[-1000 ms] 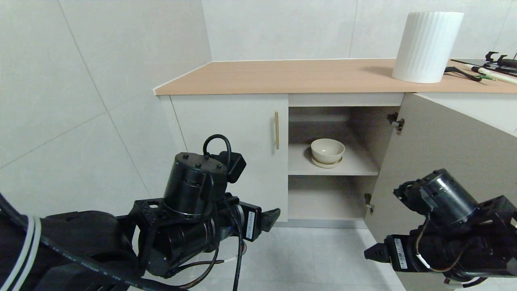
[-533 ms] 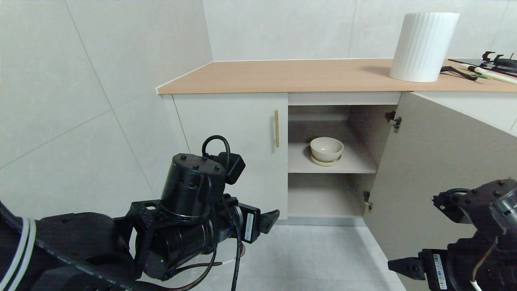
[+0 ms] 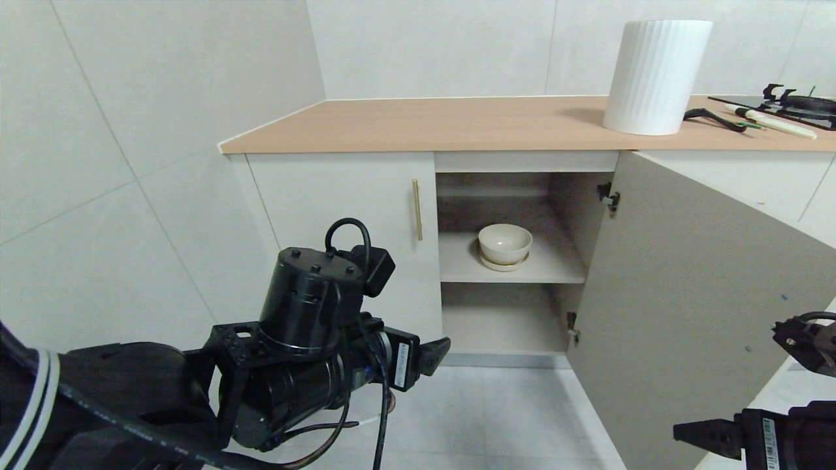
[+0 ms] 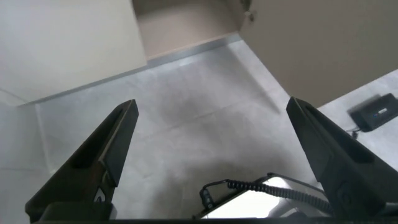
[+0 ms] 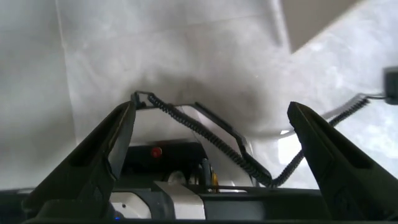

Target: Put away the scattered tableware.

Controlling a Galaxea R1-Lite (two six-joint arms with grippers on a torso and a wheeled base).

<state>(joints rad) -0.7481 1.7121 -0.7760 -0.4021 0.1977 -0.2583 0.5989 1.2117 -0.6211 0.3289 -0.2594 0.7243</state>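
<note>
Cream bowl [image 3: 504, 242] (glossy) on matching plate [image 3: 502, 267]

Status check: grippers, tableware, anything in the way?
Left gripper open, empty. Right gripper open, empty. Bowl on saucer, upper shelf. Open cabinet door stands by right gripper.

The bowl [image 3: 504, 242] sits on a plate [image 3: 501, 266] on the cabinet's upper shelf [image 3: 555, 264], below the counter [image 3: 424, 124].

The open door [image 3: 686, 313] juts toward the near right and walls that side of the opening, while the closed door [image 3: 339, 248] bounds the left. On the upper shelf [image 3: 558, 264] a bowl [image 3: 504, 241] on a plate [image 3: 501, 266] stands mid-shelf, with bare board mostly to its right. The lower compartment [image 3: 503, 323] lies open below.
</note>
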